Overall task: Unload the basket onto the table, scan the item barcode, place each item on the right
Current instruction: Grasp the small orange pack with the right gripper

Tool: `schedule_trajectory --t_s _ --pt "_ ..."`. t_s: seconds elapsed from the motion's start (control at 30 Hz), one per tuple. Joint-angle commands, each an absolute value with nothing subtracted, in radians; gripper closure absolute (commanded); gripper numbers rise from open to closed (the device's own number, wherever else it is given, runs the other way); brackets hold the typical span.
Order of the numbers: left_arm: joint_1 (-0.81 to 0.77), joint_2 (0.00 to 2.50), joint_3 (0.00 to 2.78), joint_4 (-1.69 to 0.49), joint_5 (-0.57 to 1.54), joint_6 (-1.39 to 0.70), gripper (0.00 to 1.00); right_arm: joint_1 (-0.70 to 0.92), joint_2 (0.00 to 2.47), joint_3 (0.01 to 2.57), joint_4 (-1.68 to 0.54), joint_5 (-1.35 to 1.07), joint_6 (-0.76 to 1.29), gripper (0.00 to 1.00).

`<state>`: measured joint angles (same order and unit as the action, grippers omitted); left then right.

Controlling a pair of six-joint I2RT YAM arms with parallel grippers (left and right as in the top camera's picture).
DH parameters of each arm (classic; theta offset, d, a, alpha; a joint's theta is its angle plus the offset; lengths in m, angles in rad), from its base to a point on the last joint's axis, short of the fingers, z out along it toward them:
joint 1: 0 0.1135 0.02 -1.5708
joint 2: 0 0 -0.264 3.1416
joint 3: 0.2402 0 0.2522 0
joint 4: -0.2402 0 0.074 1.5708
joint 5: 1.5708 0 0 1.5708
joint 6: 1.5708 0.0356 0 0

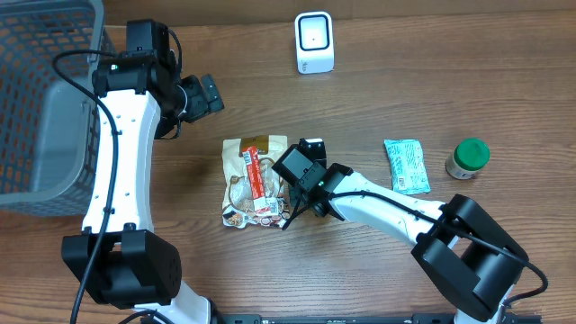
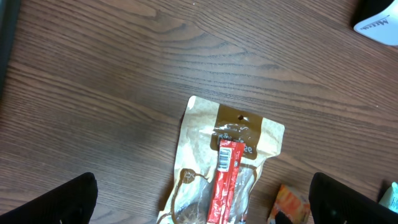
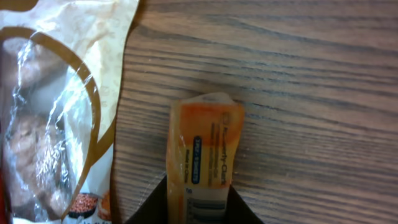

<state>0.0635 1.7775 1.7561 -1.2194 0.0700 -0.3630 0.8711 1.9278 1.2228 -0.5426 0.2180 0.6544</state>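
**Operator:** Where is the item lying, and how are the tools standing?

**Technician:** The small orange plastic sachet is lying flat on the wood-grain tabletop, just beside the 3 o'clock edge of the cream-and-brown foil snack pouch. The right tool is pinching the sachet's near end, its fingers pressing against both long edges. The left tool is hanging spread wide toward 10 o'clock, gripping nothing.

**Operator:** What is likely to fail?

**Technician:** The grip is taking only the end of a thin, slick film, so the sachet is probably going to sag or slip on lifting. The pouch edge is sitting close, so a finger may be catching it and dragging it along. The white box-shaped barcode scanner is standing well apart at 12 o'clock, so the long carry is adding risk.

**Operator:** What is hard to read?

**Technician:** The barcode face is not identifiable. The frame edge is cutting off the dark print near the fingers. From overhead, the right arm is covering the sachet almost entirely.
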Motion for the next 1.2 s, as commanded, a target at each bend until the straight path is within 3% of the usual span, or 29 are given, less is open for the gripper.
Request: schedule_trajectory --t_s 0.0,0.07,0.23,0.4,0.43,0.47,0.5,0.53,0.57,0.77,0.93,0.97,1.07,1.17 --pt "0.058 1.757 1.769 -1.219 0.067 -0.351 0.0 0.869 1.932 1.23 -0.54 0.235 0.655 0.53" --pt "0.057 1.757 1.769 -1.219 0.068 -0.351 0.0 0.869 1.932 1.23 -0.536 0.253 0.654 0.48" --pt "0.057 1.757 1.769 -1.219 0.067 -0.351 0.0 0.869 1.932 1.23 -0.496 0.37 0.654 0.5" --pt "0.057 1.757 1.769 -1.219 0.067 -0.351 0.0 0.869 1.932 1.23 -0.48 0.369 0.654 0.79" --pt "0.057 1.757 1.769 -1.219 0.068 -0.351 0.0 0.869 1.932 1.23 -0.48 0.369 0.654 0.79" --pt "0.057 1.757 1.769 -1.219 0.067 -0.351 0.0 0.869 1.932 1.23 -0.482 0.369 0.654 0.78" --pt "0.057 1.757 1.769 -1.219 0.067 -0.351 0.0 0.869 1.932 1.23 -0.483 0.369 0.654 0.71" --pt "0.057 1.757 1.769 -1.219 0.067 -0.351 0.0 0.869 1.932 1.23 -0.483 0.369 0.655 0.58" --pt "0.057 1.757 1.769 -1.219 0.067 -0.351 0.0 0.869 1.932 1.23 -0.484 0.369 0.654 0.52" --pt "0.057 1.757 1.769 -1.219 0.068 -0.351 0.0 0.87 1.932 1.23 -0.529 0.345 0.655 0.53" --pt "0.057 1.757 1.769 -1.219 0.067 -0.351 0.0 0.87 1.932 1.23 -0.542 0.267 0.655 0.76" --pt "0.057 1.757 1.769 -1.219 0.067 -0.351 0.0 0.87 1.932 1.23 -0.544 0.268 0.655 0.76" --pt "0.057 1.757 1.769 -1.219 0.067 -0.351 0.0 0.868 1.932 1.23 -0.548 0.271 0.655 0.53" --pt "0.057 1.757 1.769 -1.219 0.068 -0.351 0.0 0.868 1.932 1.23 -0.553 0.271 0.655 0.51"
